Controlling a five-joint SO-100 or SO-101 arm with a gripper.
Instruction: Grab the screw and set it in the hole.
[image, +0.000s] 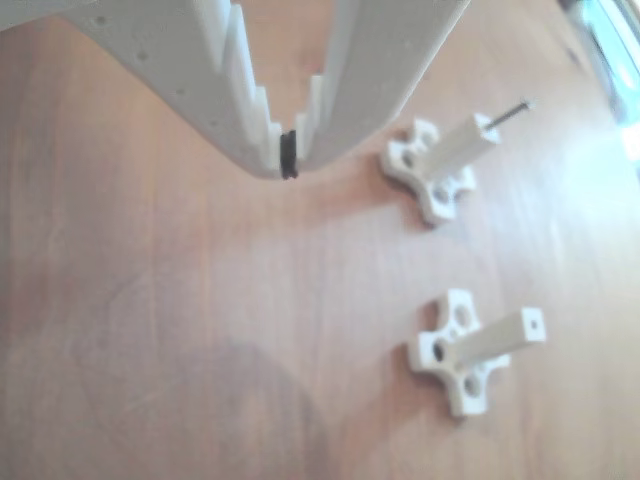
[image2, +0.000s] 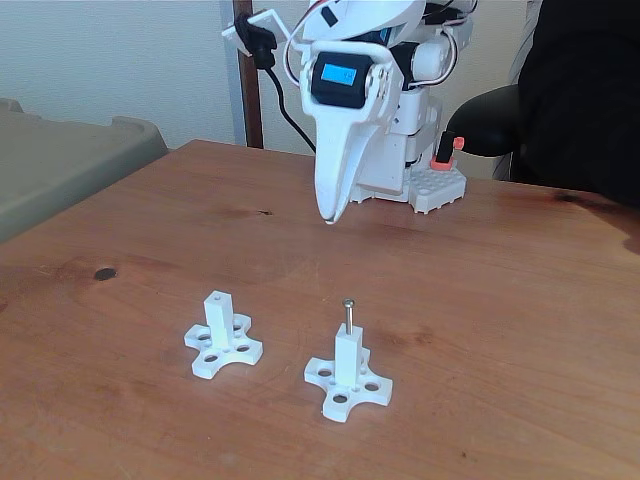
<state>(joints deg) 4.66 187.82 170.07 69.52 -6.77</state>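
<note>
**Claw together above the table, screw standing in a post**

The claw (image2: 329, 215) hangs over the wooden table (image2: 500, 300), fingers together, nothing between them; in the other view its tips (image: 288, 160) meet at a small black pad.

In the fixed view, two white posts with cross-shaped bases stand near the table's front edge, well apart from the claw. At about 6 o'clock from the claw stands the right post (image2: 347, 362), and the screw (image2: 348, 315) sticks upright out of the hole in its top, head up. At about 7 o'clock stands the left post (image2: 218, 318), its top bare.

In the other view the screw (image: 510, 112) juts from the upper post (image: 462, 143) at 3 o'clock from the claw; the lower post (image: 500, 338) shows its open hole (image: 536, 324).
</note>
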